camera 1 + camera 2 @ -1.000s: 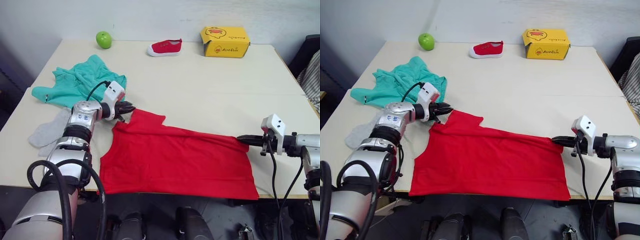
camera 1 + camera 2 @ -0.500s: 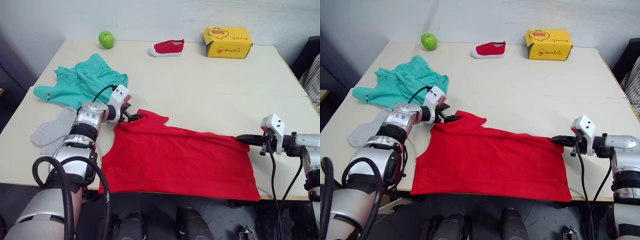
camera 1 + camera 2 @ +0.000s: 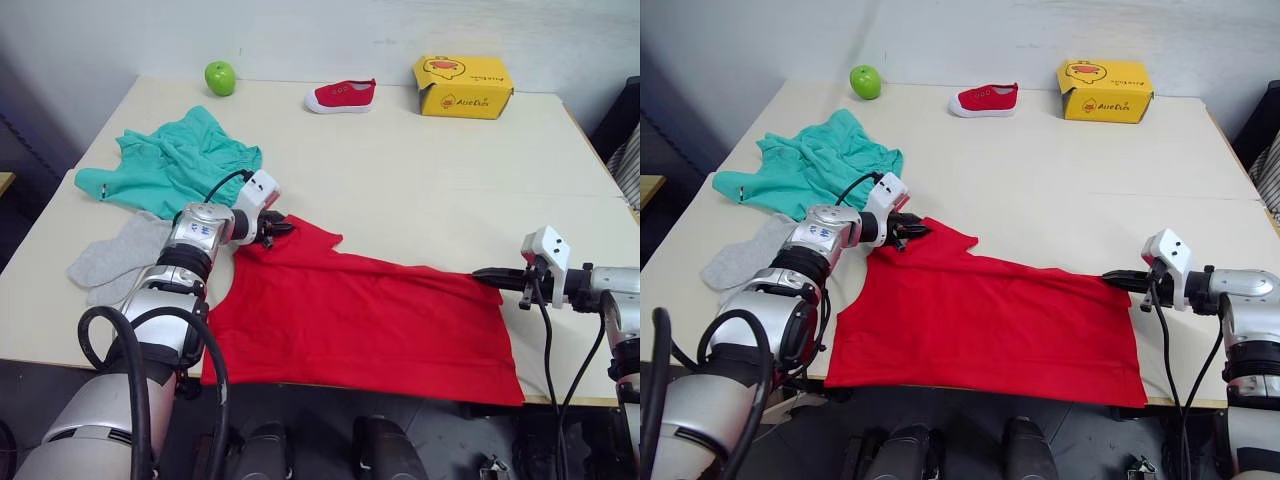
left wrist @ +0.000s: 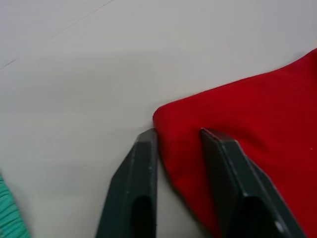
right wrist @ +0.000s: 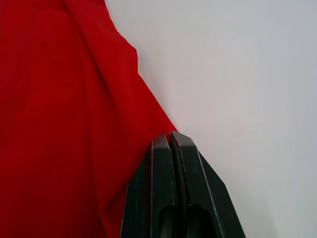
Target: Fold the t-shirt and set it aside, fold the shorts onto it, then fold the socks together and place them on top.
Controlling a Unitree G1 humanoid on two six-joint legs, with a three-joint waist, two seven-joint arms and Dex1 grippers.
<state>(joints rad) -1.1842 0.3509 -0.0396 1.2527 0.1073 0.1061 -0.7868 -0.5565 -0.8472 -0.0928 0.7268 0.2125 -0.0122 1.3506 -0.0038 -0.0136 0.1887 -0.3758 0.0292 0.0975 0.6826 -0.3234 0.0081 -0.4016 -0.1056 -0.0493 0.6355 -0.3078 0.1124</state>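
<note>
Now our right end effector is clamped on the t-shirt hem. Our left end effector sits apart, straddling its sleeve corner.

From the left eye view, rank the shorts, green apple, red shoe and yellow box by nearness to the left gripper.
Measured from the left gripper:
1. shorts, just beyond it, toward the table's left side.
2. red shoe, far edge, middle; close to the apple's rank.
3. green apple, far left corner.
4. yellow box, far right.
</note>
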